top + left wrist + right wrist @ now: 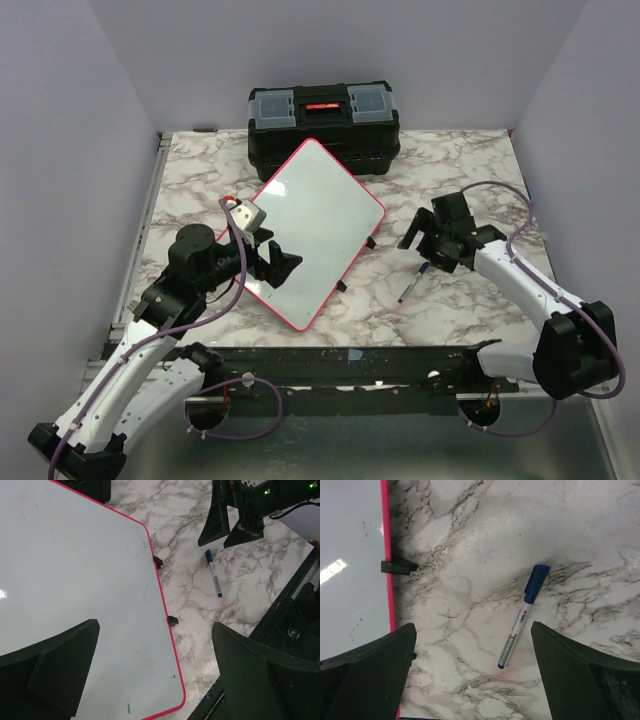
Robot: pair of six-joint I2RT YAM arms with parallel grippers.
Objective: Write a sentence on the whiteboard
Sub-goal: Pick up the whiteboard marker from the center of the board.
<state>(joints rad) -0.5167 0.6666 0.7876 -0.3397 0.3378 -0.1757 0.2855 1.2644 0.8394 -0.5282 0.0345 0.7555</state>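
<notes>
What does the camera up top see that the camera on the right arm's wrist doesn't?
Only the top view shows the black toolbox at the back, the whole whiteboard lying at an angle on the table, and the left hand open over the board's left part. Only the right wrist view shows the small print on the marker. Both show the blue-capped marker lying on the marble table, the whiteboard's pink edge, and the open right hand above the marker.
</notes>
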